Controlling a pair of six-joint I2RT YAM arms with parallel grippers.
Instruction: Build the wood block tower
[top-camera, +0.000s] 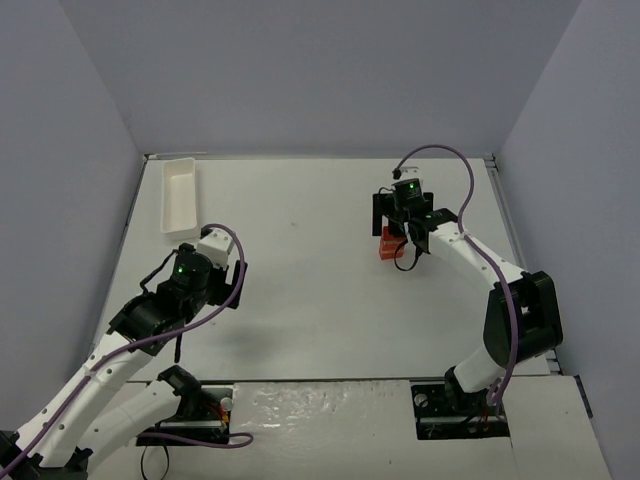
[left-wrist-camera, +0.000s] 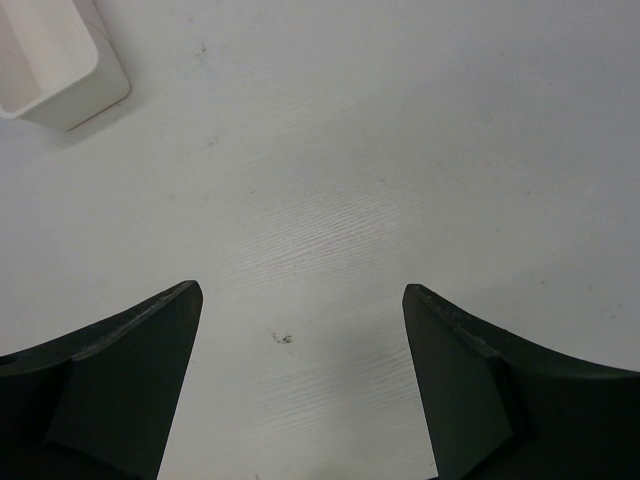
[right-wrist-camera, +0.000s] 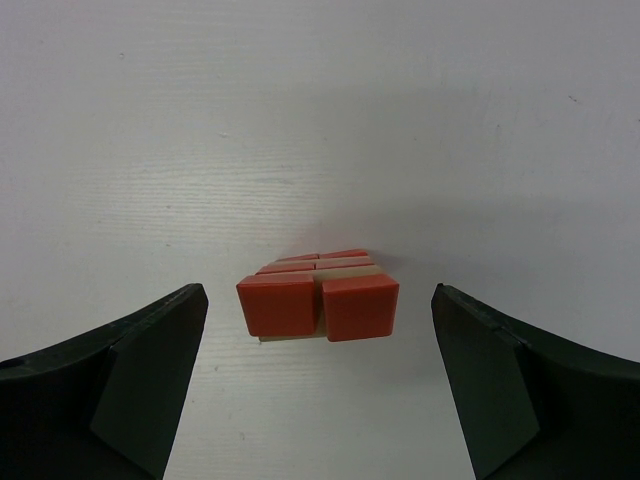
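Observation:
The wood block tower (right-wrist-camera: 318, 300) is a low stack of red cubes with pale tan pieces between them. It stands on the white table at the right of centre (top-camera: 388, 243). My right gripper (top-camera: 398, 226) hangs over it, open. In the right wrist view its dark fingers (right-wrist-camera: 150, 360) stand wide on either side of the tower, well apart from it and touching nothing. My left gripper (left-wrist-camera: 302, 292) is open over bare table at the left (top-camera: 212, 245), with nothing between its fingers.
A long white tray (top-camera: 180, 193) lies at the back left, and its near corner (left-wrist-camera: 50, 70) shows just ahead of the left gripper. Grey walls enclose the table (top-camera: 300, 270) on three sides. Both arm bases sit at the near edge.

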